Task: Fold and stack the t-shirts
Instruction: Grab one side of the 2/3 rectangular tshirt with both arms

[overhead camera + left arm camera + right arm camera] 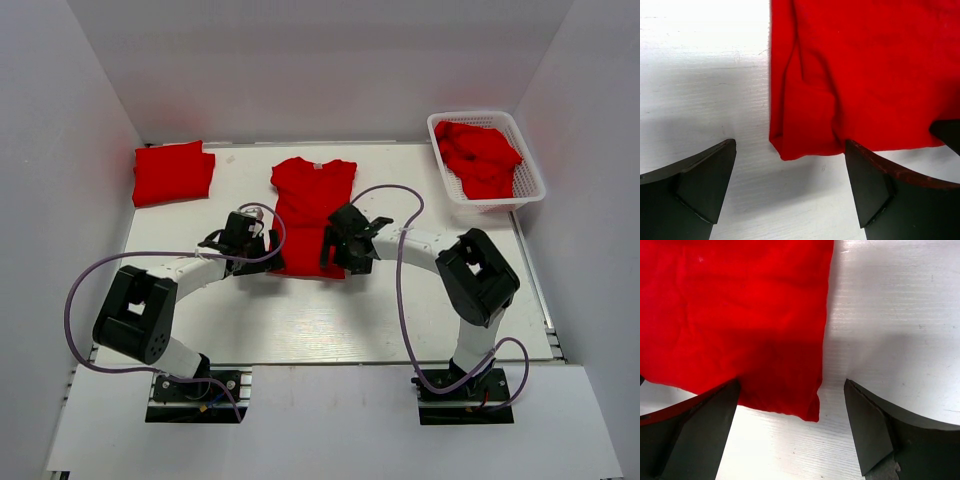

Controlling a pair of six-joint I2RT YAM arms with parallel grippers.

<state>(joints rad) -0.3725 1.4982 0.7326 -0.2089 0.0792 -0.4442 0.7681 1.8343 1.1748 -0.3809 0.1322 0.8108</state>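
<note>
One red t-shirt [312,205] lies flat in the middle of the table, collar away from me, sleeves tucked in. My left gripper [268,252] is open at its near left hem corner. In the left wrist view that t-shirt [865,75] ends in a corner between the open left gripper's fingers, the right one at the cloth's edge. My right gripper [332,258] is open at the near right hem corner. There the t-shirt [740,315] reaches down between the open right gripper's [790,412] jaws. A folded red t-shirt [172,172] lies at the back left.
A white lattice basket [488,204] at the back right holds crumpled red t-shirts [480,155]. White walls close in the table on the left, back and right. Purple cables loop from both arms over the near table.
</note>
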